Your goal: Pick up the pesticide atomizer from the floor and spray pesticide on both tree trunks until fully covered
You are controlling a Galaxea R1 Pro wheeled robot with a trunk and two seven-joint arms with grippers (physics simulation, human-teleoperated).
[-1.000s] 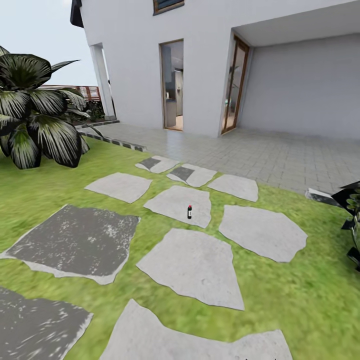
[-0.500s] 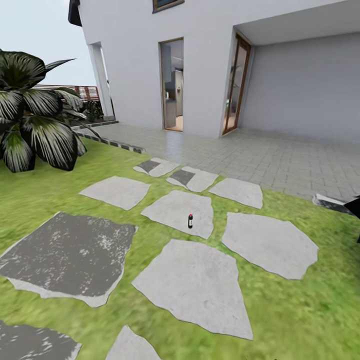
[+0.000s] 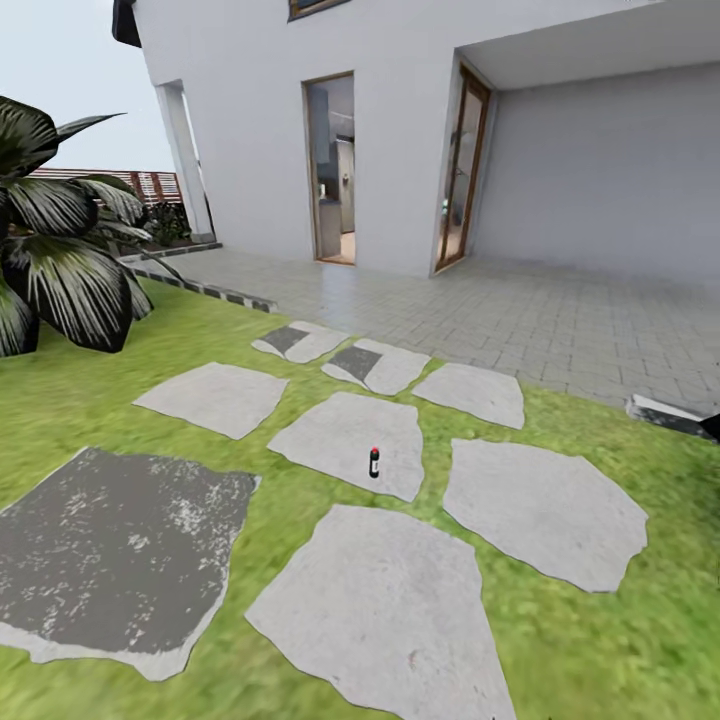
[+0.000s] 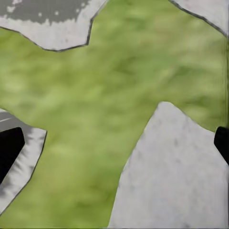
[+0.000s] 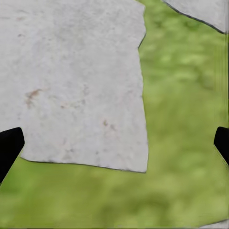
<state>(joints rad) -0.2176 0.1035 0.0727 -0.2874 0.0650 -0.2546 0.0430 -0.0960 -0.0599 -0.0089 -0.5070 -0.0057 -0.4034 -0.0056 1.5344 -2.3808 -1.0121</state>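
On the lawn point(image 3: 90, 400) ahead, the atomizer point(image 3: 374, 462) stands upright on a pale slab point(image 3: 345, 440), near that slab's near edge; small dark bottle, red top; nothing touching it, both grippers well apart from it; more slabs ring it, a big pale one point(image 3: 385, 610) nearest the robot, a dark mottled one point(image 3: 110, 545) to the left, another pale one point(image 3: 545, 510) to the right; grass runs between all of them.

Beyond the slabs, grey paving point(image 3: 520, 320) leads to a white house point(image 3: 400, 110) with an open doorway point(image 3: 330, 170) and a second wood-framed door point(image 3: 460, 165) at the recess; a broad-leaved dark plant point(image 3: 55, 250) sits at the left edge of the lawn; a slatted brown fence point(image 3: 120, 185) shows behind it; a dark object pokes in at the right edge, too cut off to name.

Left gripper point(image 4: 114, 143) hangs over grass and slab edges, fingers point(image 4: 8, 148) spread wide at the frame's two sides, nothing between them; right gripper point(image 5: 114, 143) likewise over a pale slab and grass, fingers point(image 5: 8, 145) wide apart, holding nothing.
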